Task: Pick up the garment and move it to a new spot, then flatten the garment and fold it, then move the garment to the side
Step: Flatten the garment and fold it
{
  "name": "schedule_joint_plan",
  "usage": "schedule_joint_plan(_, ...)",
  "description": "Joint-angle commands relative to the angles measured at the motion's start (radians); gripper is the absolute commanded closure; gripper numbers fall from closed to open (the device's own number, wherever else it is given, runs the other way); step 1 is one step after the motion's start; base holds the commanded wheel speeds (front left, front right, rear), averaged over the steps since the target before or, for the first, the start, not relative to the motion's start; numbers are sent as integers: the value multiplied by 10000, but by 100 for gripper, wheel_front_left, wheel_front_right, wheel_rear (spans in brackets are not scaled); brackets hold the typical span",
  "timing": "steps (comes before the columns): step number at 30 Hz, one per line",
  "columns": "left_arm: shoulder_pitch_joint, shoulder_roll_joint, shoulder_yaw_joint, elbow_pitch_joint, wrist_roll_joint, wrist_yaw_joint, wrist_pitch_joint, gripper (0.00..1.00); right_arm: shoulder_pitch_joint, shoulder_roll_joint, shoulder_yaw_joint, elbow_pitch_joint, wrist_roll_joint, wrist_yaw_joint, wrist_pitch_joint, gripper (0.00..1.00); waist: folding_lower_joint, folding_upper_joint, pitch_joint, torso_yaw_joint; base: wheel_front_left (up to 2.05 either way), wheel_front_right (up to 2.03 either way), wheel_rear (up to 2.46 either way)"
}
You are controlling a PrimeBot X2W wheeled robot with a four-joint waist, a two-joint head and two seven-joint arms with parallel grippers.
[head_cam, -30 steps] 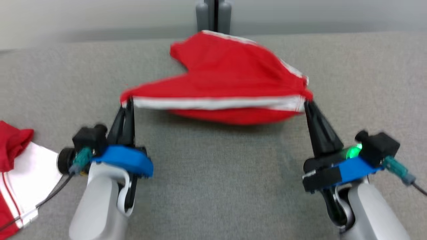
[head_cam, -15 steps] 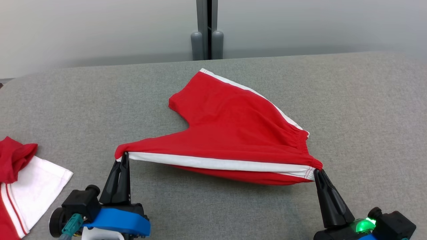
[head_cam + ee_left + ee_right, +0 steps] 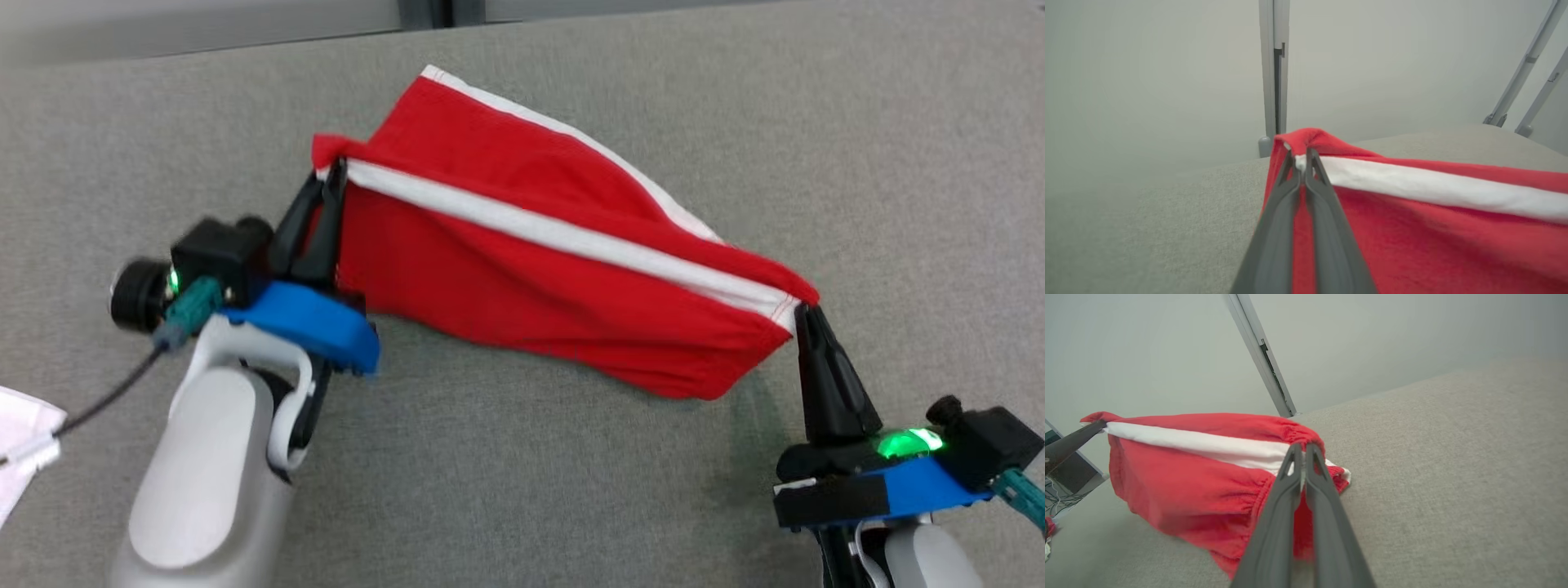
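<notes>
- Grey fabric surface point(image 3: 522, 490) across the whole head view, far edge near the top against a pale wall point(image 3: 1147, 81).
- Open room: bare grey in front of the garment between the two arms, more to the right and behind the raised cloth.
- Red garment point(image 3: 531, 278) with a white stripe, held up and stretched along its striped edge, running diagonally from upper left to lower right; lower fold sagging toward the grey, touching or just above it, cannot tell which.
- Left gripper point(image 3: 331, 173) pinched tight on the garment's left corner, at the end of the white stripe.
- Right gripper point(image 3: 804, 314) clenched on the opposite corner by the gathered waistband, green light lit on its mount.
- White cloth point(image 3: 20, 433) at the left edge, well apart from the garment, near the left forearm; dark cable from the left wrist running toward it.
- Grey vertical post point(image 3: 1274, 73) behind the far edge, just beyond the left corner in the left wrist view; two slanted metal struts point(image 3: 1527, 69) off to the right there.
- Dark panel point(image 3: 1065, 473) and loose cables past the surface's edge in the right wrist view.
</notes>
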Motion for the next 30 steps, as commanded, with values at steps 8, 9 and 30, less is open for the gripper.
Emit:
schedule_joint_plan(8,-3739,421,-682,3078,476,-193,254,100,-2039,15,87,1111,858,3,-36,100,-3,-3,1606,-528,0,0,0)
schedule_joint_plan(9,-4159,442,-697,3511,522,-195,216,100,-2266,10,118,1202,985,3,-36,100,-3,-3,1745,-627,0,0,0)
schedule_joint_plan(30,-7300,140,-1062,9277,314,-227,-1297,0,-3634,9,847,1609,538,3,-35,0,-3,-3,2449,-1291,0,0,0)
